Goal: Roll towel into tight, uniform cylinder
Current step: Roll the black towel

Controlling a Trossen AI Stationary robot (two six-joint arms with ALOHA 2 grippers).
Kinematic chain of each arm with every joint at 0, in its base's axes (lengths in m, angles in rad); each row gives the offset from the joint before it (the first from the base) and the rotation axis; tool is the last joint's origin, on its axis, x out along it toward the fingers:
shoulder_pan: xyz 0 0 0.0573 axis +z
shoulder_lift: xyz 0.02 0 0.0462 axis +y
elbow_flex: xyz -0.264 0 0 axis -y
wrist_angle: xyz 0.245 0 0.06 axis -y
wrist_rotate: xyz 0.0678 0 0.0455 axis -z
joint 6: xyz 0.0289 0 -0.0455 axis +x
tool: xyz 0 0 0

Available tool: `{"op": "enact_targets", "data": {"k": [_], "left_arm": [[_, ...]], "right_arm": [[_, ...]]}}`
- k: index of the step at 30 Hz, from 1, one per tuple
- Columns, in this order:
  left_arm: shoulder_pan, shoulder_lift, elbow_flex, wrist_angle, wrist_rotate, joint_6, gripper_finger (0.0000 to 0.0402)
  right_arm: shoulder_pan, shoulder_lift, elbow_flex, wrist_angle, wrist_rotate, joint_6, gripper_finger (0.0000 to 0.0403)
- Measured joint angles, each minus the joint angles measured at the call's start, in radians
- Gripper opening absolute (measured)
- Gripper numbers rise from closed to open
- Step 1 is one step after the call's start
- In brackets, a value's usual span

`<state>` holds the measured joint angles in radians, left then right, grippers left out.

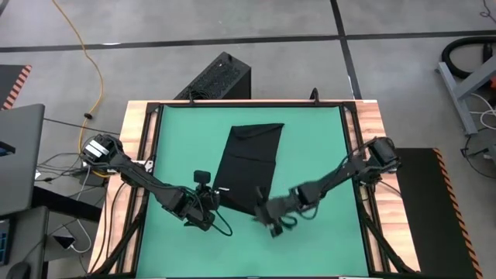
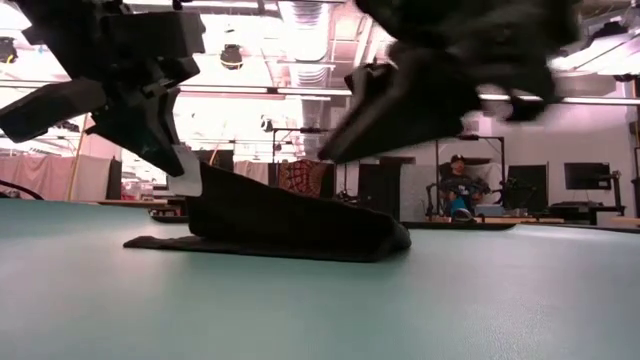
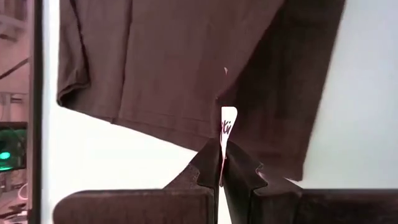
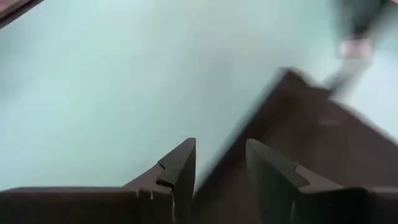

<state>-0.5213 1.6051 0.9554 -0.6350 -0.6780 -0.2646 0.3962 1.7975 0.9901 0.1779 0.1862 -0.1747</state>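
The black towel (image 1: pixel 249 164) lies folded into a long strip on the green mat (image 1: pixel 318 139), running from the far side toward the near side. Its near left corner, with a small white tag (image 3: pixel 228 119), is raised off the mat (image 2: pixel 205 185); the rest lies flat. My left gripper (image 3: pixel 222 146) is shut at that corner. My right gripper (image 4: pixel 221 152) hovers open above the mat at the towel's near right corner (image 1: pixel 266 209). The dark cloth (image 4: pixel 298 137) lies just beyond its fingers, and I cannot tell whether they touch it. My left gripper pinches the white tag's lower end (image 3: pixel 222 155) between its two fingertips, at the towel's near left edge. The fingers slant down from the table's near left side. That corner hangs lifted from the tag (image 2: pixel 186 170), while the towel's far part stays on the mat.
A black ribbed box (image 1: pixel 221 77) stands on the floor beyond the table's far edge. Black rails (image 1: pixel 138 132) frame the mat. Bare mat lies on both sides of the towel. A seated person (image 2: pixel 458 185) shows far off in the room.
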Motion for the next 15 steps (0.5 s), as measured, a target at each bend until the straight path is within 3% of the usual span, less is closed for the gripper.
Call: {"op": "enact_targets", "data": {"k": [5, 15], "left_arm": [[0.003, 0.000, 0.000, 0.000, -0.002, -0.009, 0.0000], [0.003, 0.000, 0.000, 0.034, -0.020, -0.019, 0.0000]], "right_arm": [[0.018, 0.042, -0.001, 0.032, -0.001, -0.009, 0.0138], [0.020, 0.057, 0.001, -0.002, 0.041, 0.025, 0.0033]]}}
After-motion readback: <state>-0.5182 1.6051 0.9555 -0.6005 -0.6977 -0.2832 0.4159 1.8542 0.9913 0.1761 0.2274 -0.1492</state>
